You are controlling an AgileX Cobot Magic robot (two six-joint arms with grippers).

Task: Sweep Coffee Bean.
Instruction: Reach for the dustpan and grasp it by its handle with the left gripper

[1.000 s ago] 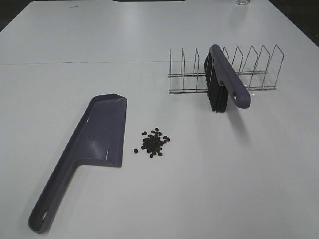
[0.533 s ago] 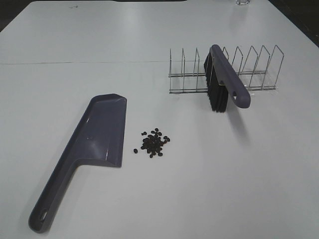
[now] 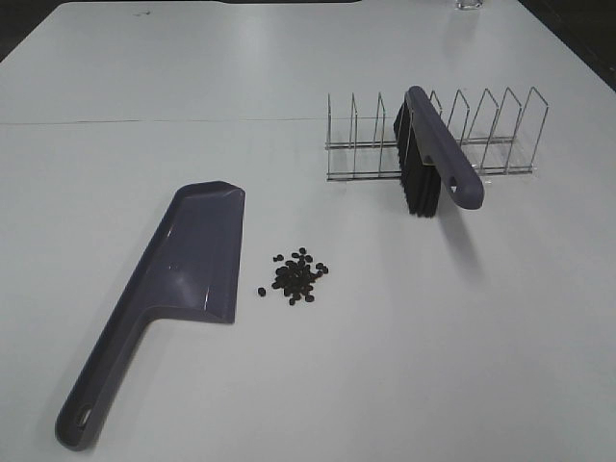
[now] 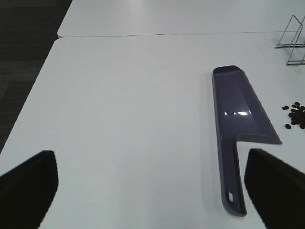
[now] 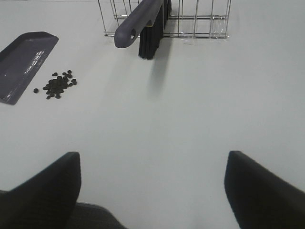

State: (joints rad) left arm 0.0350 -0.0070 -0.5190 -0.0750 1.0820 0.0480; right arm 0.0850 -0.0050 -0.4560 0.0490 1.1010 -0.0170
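Observation:
A small pile of dark coffee beans [image 3: 298, 276] lies on the white table, just right of the purple-grey dustpan [image 3: 183, 279], which lies flat with its handle toward the front left. A purple-grey brush [image 3: 433, 154] with black bristles rests in the wire rack [image 3: 481, 135]. The beans [image 5: 58, 85], brush [image 5: 140, 21] and dustpan scoop [image 5: 24, 62] show in the right wrist view; the dustpan [image 4: 238, 124] and beans [image 4: 297, 114] in the left wrist view. My left gripper [image 4: 152, 186] and right gripper [image 5: 152, 186] are open, empty, well short of these things. Neither shows in the high view.
The wire rack's edge shows in the left wrist view [image 4: 293, 38]. A seam [image 3: 154, 121] crosses the table behind the dustpan. Dark floor [image 4: 24, 47] lies past the table's left edge. A glass base [image 3: 469, 5] stands at the far edge.

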